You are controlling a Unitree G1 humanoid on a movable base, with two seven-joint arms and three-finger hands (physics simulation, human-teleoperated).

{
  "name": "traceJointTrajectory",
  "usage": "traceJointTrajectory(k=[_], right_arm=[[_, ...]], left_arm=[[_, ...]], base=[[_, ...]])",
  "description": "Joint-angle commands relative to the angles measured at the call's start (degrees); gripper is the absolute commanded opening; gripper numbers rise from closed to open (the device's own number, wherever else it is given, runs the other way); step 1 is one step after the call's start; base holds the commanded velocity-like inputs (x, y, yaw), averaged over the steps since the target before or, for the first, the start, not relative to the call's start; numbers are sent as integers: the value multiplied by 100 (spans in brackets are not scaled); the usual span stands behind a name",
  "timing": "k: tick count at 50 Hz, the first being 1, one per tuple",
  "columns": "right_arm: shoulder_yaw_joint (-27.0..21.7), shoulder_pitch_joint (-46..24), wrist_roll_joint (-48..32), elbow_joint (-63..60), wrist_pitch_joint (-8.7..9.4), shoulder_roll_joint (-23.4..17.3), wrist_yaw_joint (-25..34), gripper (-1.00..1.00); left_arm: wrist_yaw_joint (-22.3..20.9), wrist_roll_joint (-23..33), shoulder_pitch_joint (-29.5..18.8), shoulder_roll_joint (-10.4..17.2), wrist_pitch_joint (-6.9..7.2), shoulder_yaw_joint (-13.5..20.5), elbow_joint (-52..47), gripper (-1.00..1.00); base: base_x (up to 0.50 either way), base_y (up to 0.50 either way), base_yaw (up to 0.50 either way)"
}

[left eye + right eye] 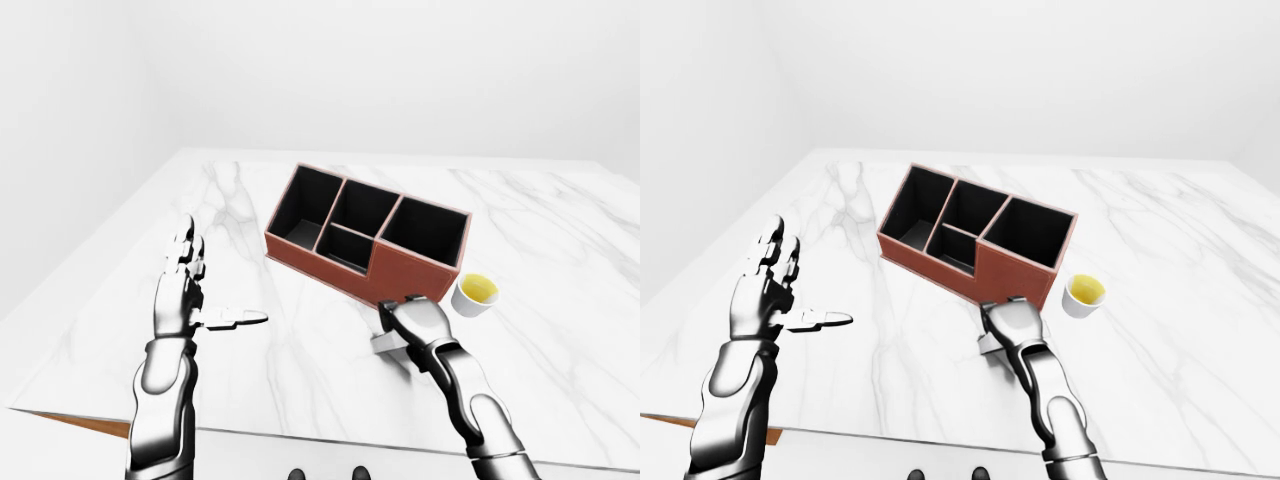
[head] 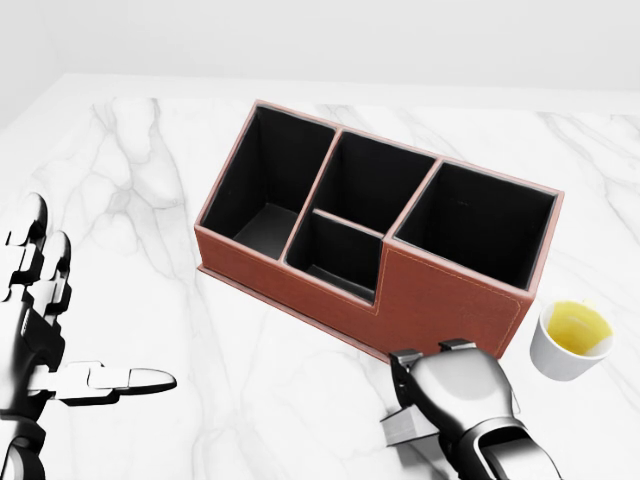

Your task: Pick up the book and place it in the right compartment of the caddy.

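The brown caddy (image 2: pixel 440 300) with black compartments stands tilted in the middle of the marble table (image 2: pixel 150 170); its large right compartment (image 2: pixel 480 225) holds nothing. The small grey book (image 2: pixel 408 428) lies flat on the table just below the caddy's near wall. My right hand (image 2: pixel 430 352) rests on top of the book with its fingers curled down over its far edge, so most of the book is hidden and the grip does not show. My left hand (image 1: pixel 215 285) is open and empty, fingers up and thumb out, well left of the caddy.
A white cup (image 2: pixel 572 338) of yellow liquid stands on the table just right of the caddy's right end, close to my right hand. The table's near edge (image 1: pixel 300 435) runs along the bottom of the left-eye view.
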Motion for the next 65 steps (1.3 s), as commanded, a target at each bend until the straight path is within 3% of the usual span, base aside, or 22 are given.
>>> traceJointTrajectory(k=[1, 21, 36, 52, 65], right_arm=[[91, -59, 363, -367, 0, 167, -195, -100], [84, -225, 880, -1540, 0, 357, 211, -100], [27, -562, 1369, -2164, 0, 500, 188, -100], [-5, -1166, 1834, -2828, 0, 641, 261, -100], [-102, -2138, 2152, -3238, 0, 713, 529, -100]], left_arm=[[-16, -17, 14, -7, 0, -2, -6, 100], [4, -44, -15, 12, 0, 23, 66, 100], [14, -62, -8, 16, 0, 39, 78, 100], [9, -69, 0, 13, -12, 27, 96, 100], [0, -91, 6, 15, 0, 42, 59, 100]], base=[[0, 0, 0], [0, 0, 0], [0, 0, 0], [0, 0, 0], [0, 0, 0]])
